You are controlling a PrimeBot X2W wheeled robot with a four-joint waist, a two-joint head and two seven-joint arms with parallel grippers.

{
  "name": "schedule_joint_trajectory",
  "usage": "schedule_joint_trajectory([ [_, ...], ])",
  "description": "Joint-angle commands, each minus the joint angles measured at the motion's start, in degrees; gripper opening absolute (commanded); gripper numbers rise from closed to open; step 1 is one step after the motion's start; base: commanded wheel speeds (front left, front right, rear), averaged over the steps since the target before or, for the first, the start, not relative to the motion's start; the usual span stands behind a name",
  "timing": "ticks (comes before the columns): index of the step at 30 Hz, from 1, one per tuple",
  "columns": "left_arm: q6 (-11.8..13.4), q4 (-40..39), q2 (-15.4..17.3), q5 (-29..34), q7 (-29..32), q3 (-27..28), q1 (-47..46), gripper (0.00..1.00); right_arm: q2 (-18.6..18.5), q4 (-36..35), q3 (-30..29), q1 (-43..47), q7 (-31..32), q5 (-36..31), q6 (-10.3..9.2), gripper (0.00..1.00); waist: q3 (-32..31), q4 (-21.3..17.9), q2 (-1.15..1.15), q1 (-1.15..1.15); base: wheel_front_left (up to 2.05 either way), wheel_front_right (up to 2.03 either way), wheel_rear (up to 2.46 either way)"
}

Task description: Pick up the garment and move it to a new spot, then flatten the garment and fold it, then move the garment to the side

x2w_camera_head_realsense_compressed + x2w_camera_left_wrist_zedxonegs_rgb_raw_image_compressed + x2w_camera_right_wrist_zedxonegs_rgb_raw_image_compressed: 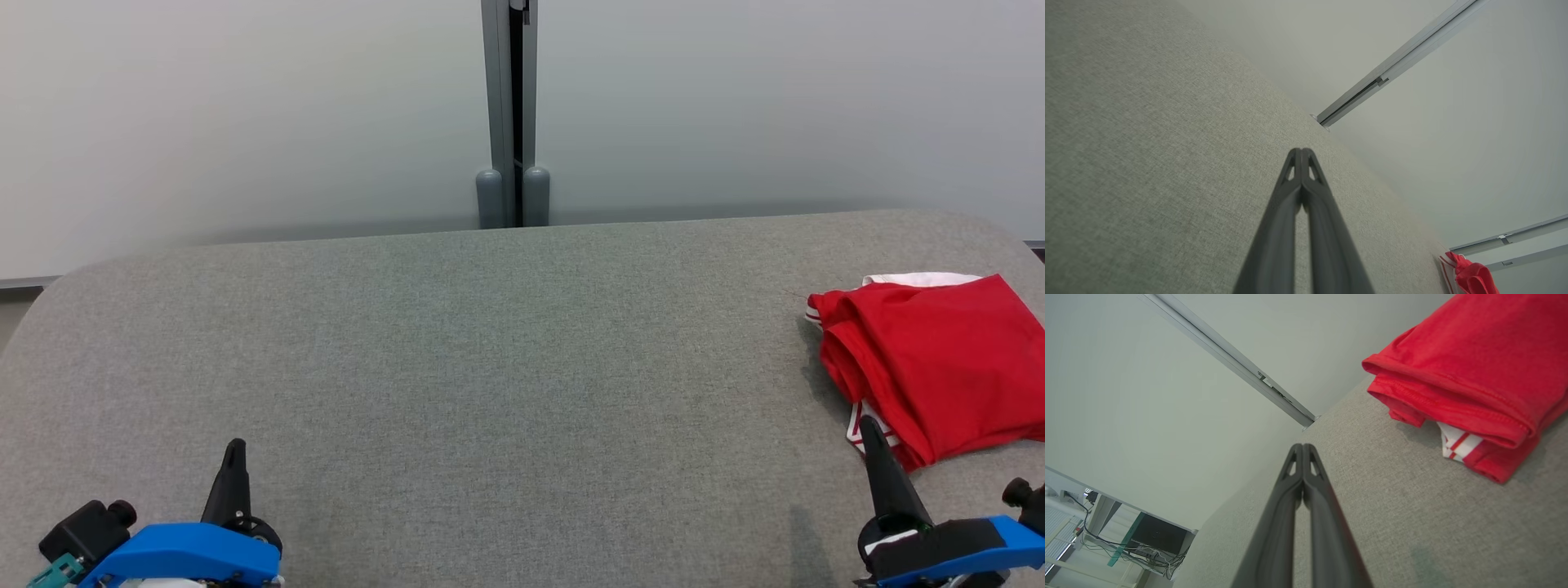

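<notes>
The right gripper [1302, 449] has its two fingers pressed together and holds nothing. The left gripper [1301, 153] is the same, well apart from it. Just past the right one lies the red garment [939, 359], folded, near the right edge of the grey table [490, 367]. It looks soft, light and floppy. Pinching the thick folded edge would likely keep the layers together.

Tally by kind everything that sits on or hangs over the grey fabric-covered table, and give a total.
Folded red cloth garment with white striped trim: 1
Dark two-fingered grippers, both shut: 2, the left gripper and the right gripper
Total: 3
</notes>
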Motion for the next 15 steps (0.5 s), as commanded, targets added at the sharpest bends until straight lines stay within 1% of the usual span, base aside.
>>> schedule_joint_trajectory([
  [1,-0.64,-0.66,-0.15,-1.95,0.49,1.16,-1.82,0.0,-0.5,-0.14,-0.15,-1.65,0.21,2.43,0.01,0.0,0.0,0.0,-0.01,-0.01,0.0,0.0,0.0],
  [15,-2.07,-0.65,-1.99,-9.14,2.59,3.59,-2.76,0.0,-0.52,1.52,-0.3,-3.21,1.19,11.28,0.01,0.0,-0.01,0.01,-0.01,-0.01,0.0,0.0,0.0],
])
